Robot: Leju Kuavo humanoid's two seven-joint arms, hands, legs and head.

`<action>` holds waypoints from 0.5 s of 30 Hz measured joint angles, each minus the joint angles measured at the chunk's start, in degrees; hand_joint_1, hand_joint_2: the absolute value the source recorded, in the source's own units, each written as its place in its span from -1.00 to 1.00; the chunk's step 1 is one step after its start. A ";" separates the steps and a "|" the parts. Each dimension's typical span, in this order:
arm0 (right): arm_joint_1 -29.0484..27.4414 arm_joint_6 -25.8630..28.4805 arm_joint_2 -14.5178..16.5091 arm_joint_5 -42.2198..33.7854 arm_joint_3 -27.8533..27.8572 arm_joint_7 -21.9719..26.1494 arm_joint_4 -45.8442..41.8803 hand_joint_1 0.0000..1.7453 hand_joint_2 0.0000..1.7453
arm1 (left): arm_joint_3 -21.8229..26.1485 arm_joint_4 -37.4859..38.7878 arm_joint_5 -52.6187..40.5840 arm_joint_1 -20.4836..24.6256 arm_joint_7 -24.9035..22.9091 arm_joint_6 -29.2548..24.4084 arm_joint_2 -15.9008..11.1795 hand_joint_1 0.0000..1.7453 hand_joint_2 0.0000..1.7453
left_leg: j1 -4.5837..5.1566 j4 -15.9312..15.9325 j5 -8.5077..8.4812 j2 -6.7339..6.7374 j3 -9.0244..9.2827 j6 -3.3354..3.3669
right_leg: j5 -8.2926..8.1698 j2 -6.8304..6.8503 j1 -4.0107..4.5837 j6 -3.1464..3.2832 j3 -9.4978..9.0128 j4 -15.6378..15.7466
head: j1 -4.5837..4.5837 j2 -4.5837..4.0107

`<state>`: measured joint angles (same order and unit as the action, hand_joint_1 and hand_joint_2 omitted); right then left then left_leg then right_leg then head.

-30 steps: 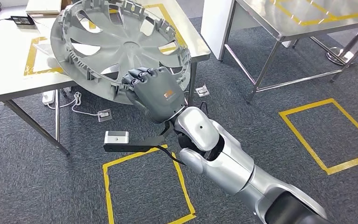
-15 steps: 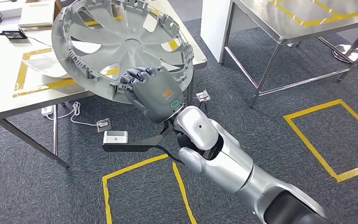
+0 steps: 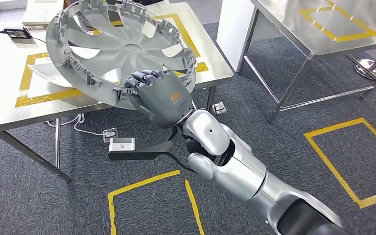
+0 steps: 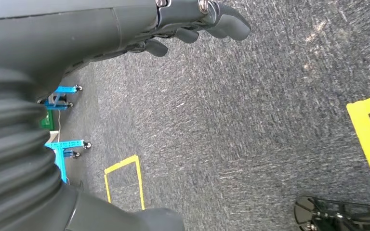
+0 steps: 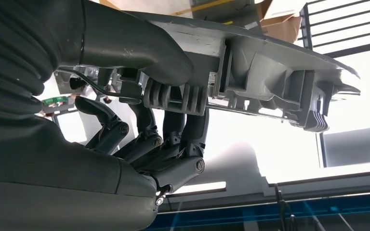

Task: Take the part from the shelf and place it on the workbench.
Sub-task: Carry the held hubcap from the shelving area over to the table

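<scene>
The part is a large grey wheel cover [image 3: 122,49] with a ribbed, clipped rim. It hangs tilted over the near edge of the white workbench [image 3: 5,68], above a yellow tape rectangle [image 3: 29,93]. My right hand [image 3: 159,95] grips its near rim, fingers curled over the edge. In the right wrist view the dark fingers [image 5: 173,120] wrap around the wheel cover's rim [image 5: 270,62]. My left hand [image 4: 173,19] hangs over the carpet holding nothing, its fingers loosely apart.
A steel table [image 3: 323,29] stands to the right, with a white pillar [image 3: 235,29] between it and the workbench. Cables and a power strip [image 3: 110,133] lie under the workbench. Yellow tape squares [image 3: 342,161] mark the carpet. A black device [image 3: 17,33] sits on the workbench's far side.
The whole picture has shifted as the camera moved: the workbench now reaches further under the wheel cover. My right hand keeps its grip on the rim.
</scene>
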<state>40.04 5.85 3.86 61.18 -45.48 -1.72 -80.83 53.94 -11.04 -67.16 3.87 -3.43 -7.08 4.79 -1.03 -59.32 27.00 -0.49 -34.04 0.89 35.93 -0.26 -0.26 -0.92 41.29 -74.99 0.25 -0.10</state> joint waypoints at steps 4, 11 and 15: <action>0.03 0.45 -0.27 -0.69 -0.04 0.08 0.84 1.00 1.00 | 0.02 0.07 -0.28 -0.15 0.02 0.04 0.19 -1.00 1.00 | 0.16 0.03 2.65 -0.56 3.31 -0.52 | -9.84 -0.02 0.67 1.60 -1.16 12.20 | -0.01 -0.01; 0.34 1.19 -0.81 -0.80 -0.03 -0.94 1.04 1.00 1.00 | 0.00 -0.04 -1.96 0.23 0.63 0.46 0.11 -1.00 1.00 | 0.34 -4.80 4.22 -0.34 2.69 -2.63 | -11.86 -0.16 0.43 3.29 -5.36 17.00 | -0.32 0.00; 0.35 1.13 -0.99 -0.64 -0.03 -0.98 1.10 1.00 1.00 | 0.00 -0.04 -2.10 0.24 0.69 0.46 -0.02 -1.00 1.00 | 0.23 -15.08 8.55 -0.02 -5.49 -3.34 | -9.69 -0.43 0.41 3.55 -7.62 17.02 | -0.42 -0.01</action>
<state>40.39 6.98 2.87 60.54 -45.51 -2.70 -79.73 53.94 -11.08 -69.26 4.11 -2.73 -6.62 4.78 -0.81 -74.40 35.56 -0.51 -39.53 -2.45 26.24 -0.69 0.16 2.63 33.67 -57.97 -0.17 -0.11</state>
